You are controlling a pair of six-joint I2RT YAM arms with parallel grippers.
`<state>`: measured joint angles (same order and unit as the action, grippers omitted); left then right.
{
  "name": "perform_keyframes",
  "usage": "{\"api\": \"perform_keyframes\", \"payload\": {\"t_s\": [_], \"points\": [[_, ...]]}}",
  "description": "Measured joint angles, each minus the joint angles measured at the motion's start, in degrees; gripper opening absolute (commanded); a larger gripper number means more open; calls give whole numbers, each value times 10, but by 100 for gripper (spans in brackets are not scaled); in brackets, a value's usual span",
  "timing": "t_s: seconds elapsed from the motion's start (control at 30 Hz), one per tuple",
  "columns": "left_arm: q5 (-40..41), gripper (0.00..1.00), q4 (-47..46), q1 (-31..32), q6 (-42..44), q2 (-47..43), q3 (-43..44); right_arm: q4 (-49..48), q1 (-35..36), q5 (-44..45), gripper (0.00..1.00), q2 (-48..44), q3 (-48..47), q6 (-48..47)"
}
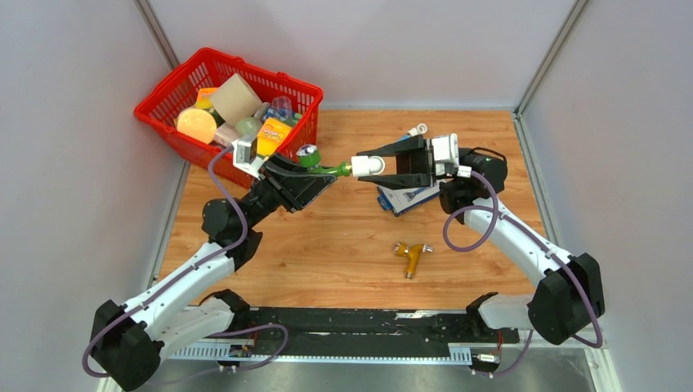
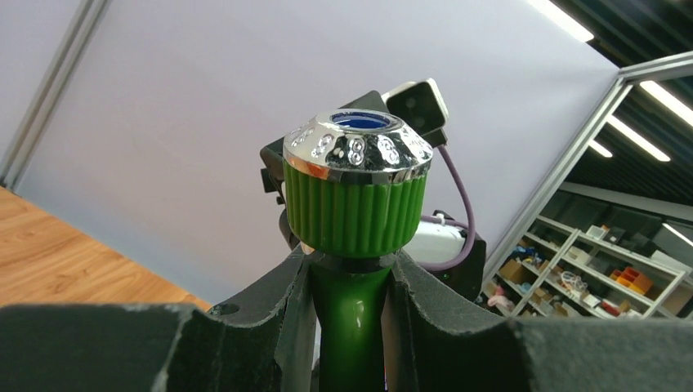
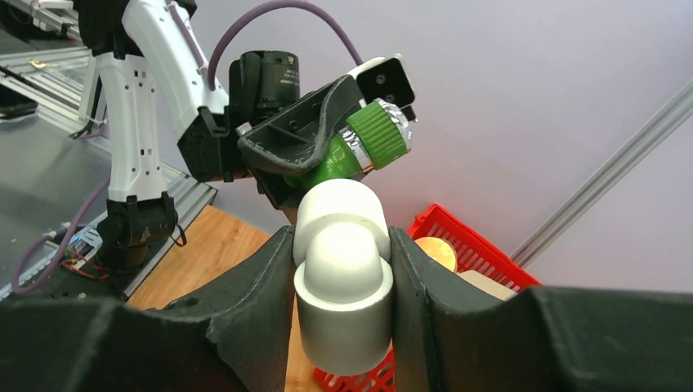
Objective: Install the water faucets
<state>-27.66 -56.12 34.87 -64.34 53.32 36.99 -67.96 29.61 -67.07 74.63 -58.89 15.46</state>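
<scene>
My left gripper (image 1: 320, 173) is shut on the stem of a green water faucet (image 1: 328, 170), whose ribbed knob with a chrome cap (image 2: 357, 192) stands above the fingers (image 2: 245, 327). My right gripper (image 1: 377, 166) is shut on a white elbow pipe fitting (image 3: 342, 273). The two meet in mid-air over the table's far middle: the faucet's end points at the elbow's opening, touching or nearly touching. In the right wrist view the green faucet (image 3: 359, 147) sits just behind the elbow. An orange-yellow faucet (image 1: 410, 255) lies on the wooden table (image 1: 327, 261).
A red basket (image 1: 176, 82) full of assorted items stands at the back left, close behind the left gripper. A flat packet (image 1: 404, 199) lies under the right gripper. A small white fitting (image 1: 417, 131) lies near the back edge. Grey walls enclose the table.
</scene>
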Motion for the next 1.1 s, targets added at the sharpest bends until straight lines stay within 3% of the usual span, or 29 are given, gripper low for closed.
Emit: {"api": "perform_keyframes", "payload": {"t_s": [0.33,0.63,0.9,1.1], "points": [[-14,0,-29,5,79,7,-13,4,0,44,0,3,0,69],[-90,0,94,-17,154,-9,41,70,-2,39,0,-25,0,37],[-201,0,158,-80,146,-5,75,133,0,-1,0,-28,-2,-18],[-223,0,146,-85,97,3,83,89,3,-19,0,-29,14,-44]]}}
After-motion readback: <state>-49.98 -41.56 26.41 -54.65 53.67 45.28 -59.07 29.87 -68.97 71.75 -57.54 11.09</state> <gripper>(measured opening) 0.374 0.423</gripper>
